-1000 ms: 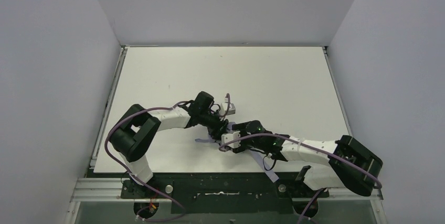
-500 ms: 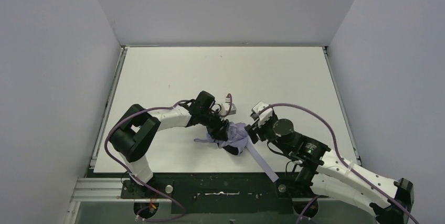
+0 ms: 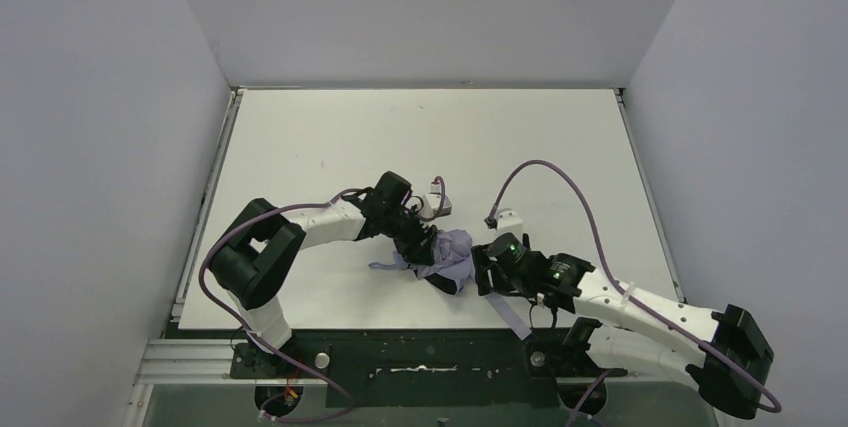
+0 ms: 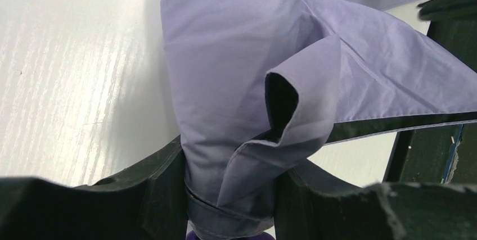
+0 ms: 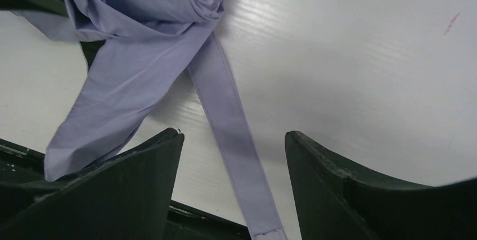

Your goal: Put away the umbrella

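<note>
**Item 1. Left gripper** (image 4: 230, 195): closed on the umbrella. Its two dark fingers (image 4: 154, 195) press from either side on the narrow, banded end of the bundle.

**Item 2. Umbrella** (image 4: 225, 54): compact folding type in pale lavender fabric, gathered into a loose, crumpled bundle.
- Location: on the white table (image 3: 400, 137), near its near edge and about midway left to right, between the two grippers.
- Axis: in the left wrist view the bundle runs straight out from the fingers, banded end in the grip, loose folds at the far end opening into a hollow pleat.
- From above the left gripper points right and slightly near, and the bundle lies just to its right. A small flap trails out on the left side.
- The shaft and handle cannot be made out.

**Item 3. Flat lavender strap** (image 5: 222, 111): leaves the bundle and lies flat on the table. It runs on a diagonal to the near right, its stitched end at the table's near edge.

**Item 4. Right gripper** (image 5: 233, 178): open and holding nothing. Its jaws stand either side of the strap with bare table showing between. It sits just right of the bundle.
</note>
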Available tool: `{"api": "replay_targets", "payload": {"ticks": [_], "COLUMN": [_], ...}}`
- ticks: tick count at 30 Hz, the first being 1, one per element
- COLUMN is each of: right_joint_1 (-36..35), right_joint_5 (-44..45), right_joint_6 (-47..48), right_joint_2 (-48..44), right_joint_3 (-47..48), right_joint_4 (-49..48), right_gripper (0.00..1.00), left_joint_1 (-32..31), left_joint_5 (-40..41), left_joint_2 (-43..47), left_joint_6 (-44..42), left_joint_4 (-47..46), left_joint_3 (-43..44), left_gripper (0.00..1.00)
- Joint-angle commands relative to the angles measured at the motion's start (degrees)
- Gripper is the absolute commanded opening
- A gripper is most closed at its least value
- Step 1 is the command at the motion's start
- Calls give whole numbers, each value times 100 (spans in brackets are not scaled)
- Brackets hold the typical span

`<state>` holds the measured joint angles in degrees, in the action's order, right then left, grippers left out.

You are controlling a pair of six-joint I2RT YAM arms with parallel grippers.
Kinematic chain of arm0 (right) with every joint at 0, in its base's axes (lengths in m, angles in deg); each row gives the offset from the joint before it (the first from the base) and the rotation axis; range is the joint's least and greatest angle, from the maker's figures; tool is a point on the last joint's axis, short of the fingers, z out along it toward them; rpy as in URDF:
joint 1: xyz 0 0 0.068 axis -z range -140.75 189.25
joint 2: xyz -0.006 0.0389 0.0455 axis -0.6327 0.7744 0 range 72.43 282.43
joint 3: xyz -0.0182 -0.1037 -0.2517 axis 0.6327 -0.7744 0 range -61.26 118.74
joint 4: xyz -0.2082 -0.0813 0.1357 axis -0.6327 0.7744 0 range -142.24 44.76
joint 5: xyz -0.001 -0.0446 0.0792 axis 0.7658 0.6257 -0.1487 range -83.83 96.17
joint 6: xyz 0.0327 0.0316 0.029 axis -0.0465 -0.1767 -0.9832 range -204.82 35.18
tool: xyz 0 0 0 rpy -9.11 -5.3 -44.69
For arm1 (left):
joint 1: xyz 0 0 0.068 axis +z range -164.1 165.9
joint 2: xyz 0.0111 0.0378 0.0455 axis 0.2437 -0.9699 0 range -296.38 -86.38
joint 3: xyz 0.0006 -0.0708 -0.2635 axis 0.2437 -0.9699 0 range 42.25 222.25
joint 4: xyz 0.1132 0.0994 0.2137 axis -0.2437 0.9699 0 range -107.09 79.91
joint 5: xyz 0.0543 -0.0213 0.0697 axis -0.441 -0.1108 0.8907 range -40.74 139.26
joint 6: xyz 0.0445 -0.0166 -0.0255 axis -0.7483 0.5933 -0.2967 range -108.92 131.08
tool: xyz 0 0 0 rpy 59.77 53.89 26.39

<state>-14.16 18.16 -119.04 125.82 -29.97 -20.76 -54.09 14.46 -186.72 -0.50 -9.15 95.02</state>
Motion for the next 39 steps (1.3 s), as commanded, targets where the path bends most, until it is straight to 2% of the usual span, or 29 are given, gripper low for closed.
{"api": "replay_targets", "payload": {"ticks": [1,10,15,17,21,23,25,28,32,39], "right_joint_1": [-43,-22,-12,-23,-21,-31,-48,-252,-804,-1524], "right_joint_5": [-423,-281,-199,-105,34,-88,-385,-891,-1115,-1551], "right_joint_6": [-180,165,103,-34,-397,-576,-729,-1089,-1557,-2036], "right_joint_2": [345,1463,2002,2084,2059,2027,1992,1922,1687,1155], "right_joint_3": [-138,-160,-130,-127,-182,-201,-244,-399,-467,-472], "right_joint_4": [-653,-1504,-1582,-1474,-1136,-995,-955,-1079,-1019,-1043], "right_gripper": [68,69,62,54,27,15,0,0,0,0], "left_joint_1": [17,17,35,43,76,114,190,304,452,580], "left_joint_5": [398,358,340,346,535,741,893,1073,1234,1322], "left_joint_2": [-116,-143,-170,-158,-177,-184,-195,-180,-70,57], "left_joint_6": [-65,-64,-15,44,244,508,783,1099,1489,1659], "left_joint_4": [199,243,266,246,203,122,68,-78,-325,-421], "left_joint_3": [152,189,223,225,255,267,301,308,246,205], "left_gripper": [0,0,0,0,0,0,0,0,0,0]}}
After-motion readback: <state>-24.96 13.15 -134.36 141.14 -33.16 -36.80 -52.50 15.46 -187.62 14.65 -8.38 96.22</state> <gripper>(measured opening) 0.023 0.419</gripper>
